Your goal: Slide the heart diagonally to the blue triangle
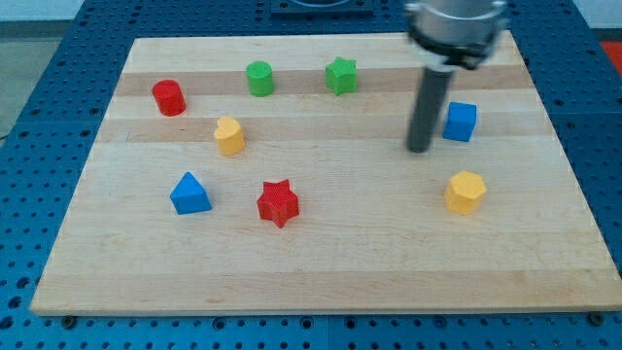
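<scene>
On the wooden board [321, 282]: yellow heart [229, 136] left of centre, blue triangle [190, 193] just nearer and further left, well apart from my tip [419, 149]. Tip at right, just left of blue cube [461, 122], beyond yellow hexagon [466, 192]; no fingers, bare rod only. Elsewhere: red cylinder [169, 97], green cylinder [259, 78], green star [341, 75], red star [278, 202]; no containers.

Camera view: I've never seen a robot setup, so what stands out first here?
A dark metal rod drops from the view's top right, my tip resting on the pale wooden board just left of the blue cube. Far off at the view's left sit the yellow heart and, below it, the blue triangle.
</scene>
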`<state>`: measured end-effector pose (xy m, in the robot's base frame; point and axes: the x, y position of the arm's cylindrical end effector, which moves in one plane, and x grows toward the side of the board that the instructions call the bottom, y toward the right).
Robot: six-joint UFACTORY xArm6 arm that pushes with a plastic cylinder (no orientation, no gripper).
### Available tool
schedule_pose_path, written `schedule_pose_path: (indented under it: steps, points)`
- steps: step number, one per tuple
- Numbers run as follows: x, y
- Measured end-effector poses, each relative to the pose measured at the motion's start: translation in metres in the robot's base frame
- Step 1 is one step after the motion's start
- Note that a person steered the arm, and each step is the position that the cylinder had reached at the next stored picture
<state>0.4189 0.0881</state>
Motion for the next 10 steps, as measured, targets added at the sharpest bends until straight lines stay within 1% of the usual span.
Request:
schedule_pose_path:
  steps: [1, 2, 3, 4, 5, 6, 7, 8, 9, 10]
  points:
    - [-0.001, -0.026]
    - [-0.019, -0.032]
    - [-0.039, -0.053]
    - [-0.039, -0.068]
    - [-0.042, -0.071]
    - [-0.060, -0.087]
    - [-0.084, -0.145]
    - [-0.081, -0.234]
    - [-0.032, -0.194]
    - [0.000, -0.145]
